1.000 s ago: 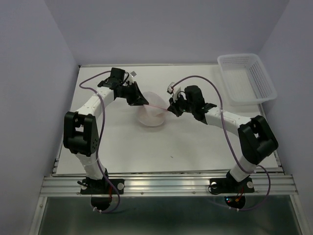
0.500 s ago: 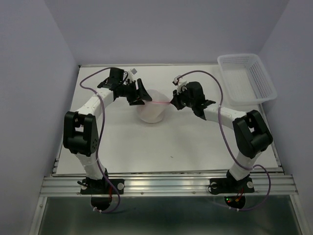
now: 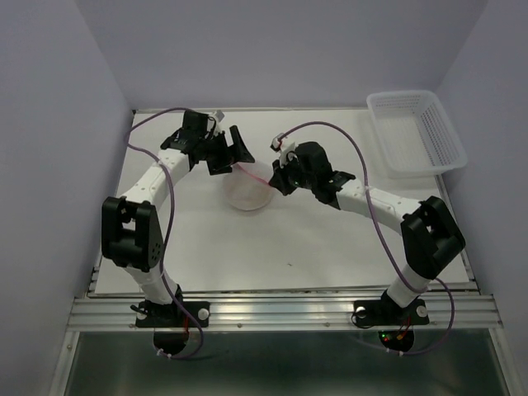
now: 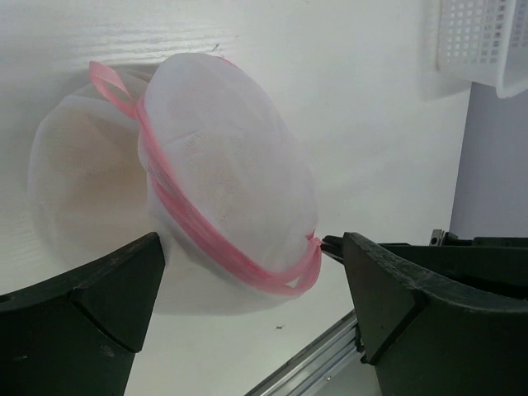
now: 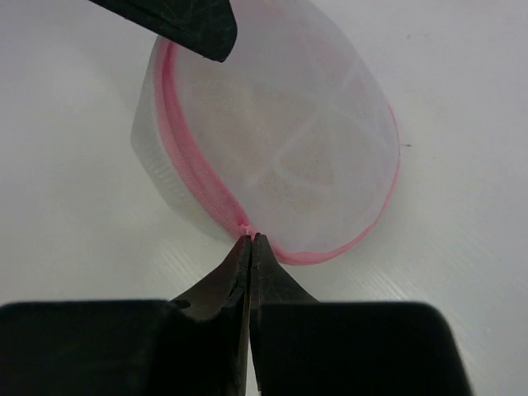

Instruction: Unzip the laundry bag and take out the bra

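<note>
Overhead, the laundry bag (image 3: 250,191) is seen on the table (image 3: 289,239) between both hands. Left wrist: the left hand (image 4: 252,243) is held with fingers wide apart before it. Right wrist: the right hand (image 5: 249,239) is pinched tight on its pink zipper rim; the bra (image 5: 280,177) is only dimly discerned through mesh.

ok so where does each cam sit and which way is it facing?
Top external: fixed above and behind the arm bases, looking down at the table; both arms, left gripper and right gripper show.
Left wrist: on the left wrist, looking between its spread fingers at the laundry bag.
Right wrist: on the right wrist, looking along its closed fingers pinching the bag's pink zipper rim.
Shared: all three see the bag; top and left wrist both catch the white lattice basket.
</note>
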Robot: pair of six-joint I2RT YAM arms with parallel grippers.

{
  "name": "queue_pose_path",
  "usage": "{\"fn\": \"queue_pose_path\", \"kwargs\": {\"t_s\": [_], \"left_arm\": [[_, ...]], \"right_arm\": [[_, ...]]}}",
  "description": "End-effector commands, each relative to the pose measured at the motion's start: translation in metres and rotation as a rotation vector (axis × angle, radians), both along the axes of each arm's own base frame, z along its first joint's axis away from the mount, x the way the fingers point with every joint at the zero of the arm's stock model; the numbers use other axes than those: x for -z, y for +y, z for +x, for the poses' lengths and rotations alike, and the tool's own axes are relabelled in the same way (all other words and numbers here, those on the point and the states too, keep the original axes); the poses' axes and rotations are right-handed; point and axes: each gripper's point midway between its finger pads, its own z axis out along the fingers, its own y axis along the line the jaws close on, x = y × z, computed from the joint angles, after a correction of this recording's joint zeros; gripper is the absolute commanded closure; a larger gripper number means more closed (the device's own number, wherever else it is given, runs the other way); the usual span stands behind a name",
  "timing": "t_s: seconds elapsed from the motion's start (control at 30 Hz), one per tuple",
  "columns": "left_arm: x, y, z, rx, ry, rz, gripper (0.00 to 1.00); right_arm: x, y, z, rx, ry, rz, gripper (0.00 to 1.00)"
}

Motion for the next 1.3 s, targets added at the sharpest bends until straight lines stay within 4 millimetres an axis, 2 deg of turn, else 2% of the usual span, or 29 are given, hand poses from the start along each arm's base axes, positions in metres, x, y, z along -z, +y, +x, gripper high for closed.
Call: {"fn": "queue_pose_path", "kwargs": {"t_s": [0.0,0.1,0.17,0.23,0.33,0.37,0.5,0.6,0.8,0.83,0.97,1.13,1.2,1.23,1.27], "left_arm": [[-0.045,0.003,-0.015,-0.031,-0.118,0.014,0.01],[-0.053,0.01,-0.027,-0.068,-0.127,0.018,0.01],[-0.047,0.01,-0.032,-0.079,-0.102,0.011,0.01],[-0.043,0.01,-0.04,-0.069,-0.083,0.015,0.01],[-0.034,0.027,-0.039,-0.138,-0.064,0.099,0.01],[-0.03,0.039,-0.038,-0.174,-0.055,0.164,0.01],[-0.031,0.067,-0.029,-0.278,-0.039,0.225,0.01],[-0.039,0.073,-0.017,-0.33,-0.056,0.224,0.01],[-0.069,0.065,0.001,-0.312,-0.131,0.181,0.01],[-0.079,0.057,0.008,-0.285,-0.157,0.154,0.01],[-0.094,0.043,0.019,-0.226,-0.187,0.118,0.01],[-0.102,0.04,0.02,-0.206,-0.206,0.117,0.01],[-0.096,0.036,0.01,-0.181,-0.191,0.113,0.01],[-0.103,0.035,0.004,-0.174,-0.212,0.103,0.01],[-0.093,0.03,-0.004,-0.161,-0.193,0.106,0.01]], "right_arm": [[-0.049,0.019,0.0,-0.043,-0.021,0.124,0.99],[-0.059,0.029,-0.007,-0.083,-0.044,0.135,0.99],[-0.056,0.044,-0.019,-0.128,-0.046,0.129,0.99],[-0.055,0.054,-0.021,-0.139,-0.051,0.128,0.99],[-0.055,0.06,-0.018,-0.13,-0.048,0.136,0.99],[-0.056,0.064,-0.021,-0.138,-0.05,0.136,0.99],[-0.056,0.058,-0.02,-0.118,-0.061,0.125,0.99],[-0.061,0.048,-0.02,-0.079,-0.08,0.113,0.99],[-0.088,0.027,-0.009,0.03,-0.151,0.08,0.99],[-0.094,0.022,-0.005,0.038,-0.177,0.045,0.99],[-0.114,0.004,0.01,0.147,-0.254,0.014,0.99],[-0.109,-0.002,0.015,0.196,-0.24,0.001,0.99],[-0.1,-0.002,0.013,0.198,-0.214,0.001,0.99],[-0.094,0.0,0.012,0.199,-0.197,0.002,0.99],[-0.085,0.004,0.007,0.178,-0.183,-0.007,0.99]]}}
